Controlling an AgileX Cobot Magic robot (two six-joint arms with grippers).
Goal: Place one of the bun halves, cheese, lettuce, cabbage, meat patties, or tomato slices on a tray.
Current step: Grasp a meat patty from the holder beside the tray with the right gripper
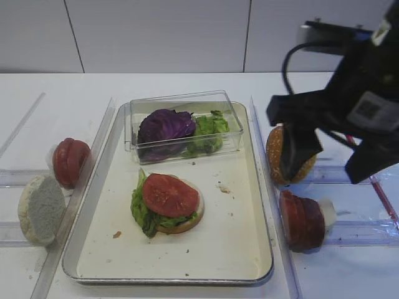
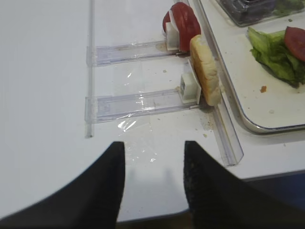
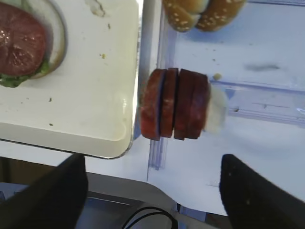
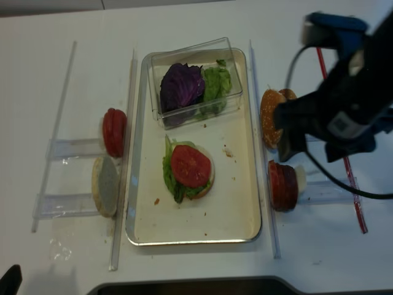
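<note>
Black jaws of the right gripper (image 3: 151, 191) stood wide and empty, the meat patties (image 3: 174, 104) on edge just ahead between them, the tray (image 3: 86, 138) off to one side.

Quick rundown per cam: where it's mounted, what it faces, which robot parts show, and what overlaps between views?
Exterior high: front, angled down at the tray; right arm at right.
Realsense: overhead, near straight down; same tray, right arm.
Right wrist: looks down past the open right hand at the meat patties.
Left wrist: low over the table's left; open left hand, tomato slices.
Shared: the tomato-topped stack shows in all four.
</note>
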